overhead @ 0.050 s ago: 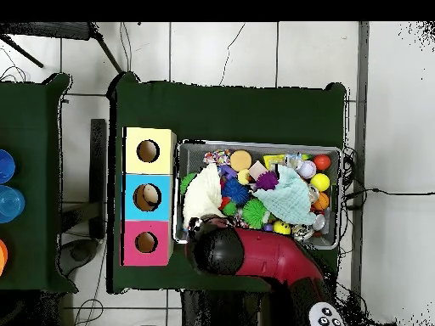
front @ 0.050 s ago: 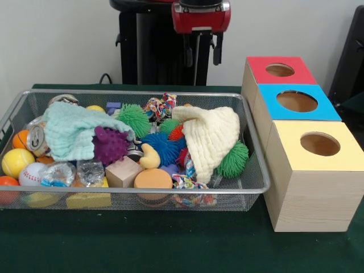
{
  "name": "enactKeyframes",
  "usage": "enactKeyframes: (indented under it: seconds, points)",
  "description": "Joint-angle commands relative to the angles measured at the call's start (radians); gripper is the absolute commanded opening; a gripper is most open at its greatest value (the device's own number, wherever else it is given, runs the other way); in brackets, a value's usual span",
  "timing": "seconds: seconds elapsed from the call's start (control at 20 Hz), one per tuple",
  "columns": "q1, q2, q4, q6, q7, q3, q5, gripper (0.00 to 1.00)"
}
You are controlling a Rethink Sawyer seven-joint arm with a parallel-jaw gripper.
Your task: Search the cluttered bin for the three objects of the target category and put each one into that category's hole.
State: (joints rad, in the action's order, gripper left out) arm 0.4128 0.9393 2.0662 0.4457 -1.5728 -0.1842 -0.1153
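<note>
A wire mesh bin (front @ 0.050 s ago: 142, 192) (overhead @ 0.050 s ago: 255, 145) is packed with clutter. A mint cloth (front @ 0.050 s ago: 71, 131) and a cream cloth (front @ 0.050 s ago: 210, 133) lie over part of it. Around them are a purple spiky ball (front @ 0.050 s ago: 110, 145), a blue spiky ball (front @ 0.050 s ago: 162, 148), green spiky balls (front @ 0.050 s ago: 133, 116), a wooden block (front @ 0.050 s ago: 123, 170), a yellow ball (front @ 0.050 s ago: 17, 162) and a baseball (front @ 0.050 s ago: 31, 173). My gripper (front @ 0.050 s ago: 202, 57) hangs open and empty above the bin's far rim. In the overhead view the red arm (overhead @ 0.050 s ago: 255, 255) hides it.
Three wooden boxes stand in a row beside the bin, each with a round hole in its top: red (front @ 0.050 s ago: 280, 70) (overhead @ 0.050 s ago: 146, 242), blue (front @ 0.050 s ago: 297, 101) (overhead @ 0.050 s ago: 147, 197), yellow (front @ 0.050 s ago: 320, 144) (overhead @ 0.050 s ago: 148, 151). Green cloth covers the table (front @ 0.050 s ago: 170, 244).
</note>
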Motion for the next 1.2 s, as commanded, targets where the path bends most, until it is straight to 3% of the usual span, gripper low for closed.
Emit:
enactKeyframes:
  seconds: [0.05, 0.25, 0.7, 0.9, 1.0, 1.2]
  points:
    - [0.021, -0.016, -0.108, 0.039, -0.021, -0.073, -0.019, 1.00]
    - [-0.016, -0.066, -0.216, 0.117, -0.021, -0.043, -0.040, 1.00]
    - [-0.036, -0.211, -0.520, 0.274, 0.036, -0.058, -0.055, 1.00]
    - [-0.063, -0.268, -0.630, 0.320, 0.020, -0.066, -0.044, 1.00]
    - [-0.086, -0.292, -0.693, 0.395, 0.005, -0.061, -0.040, 1.00]
    - [-0.104, -0.303, -0.730, 0.429, -0.015, -0.048, -0.037, 1.00]
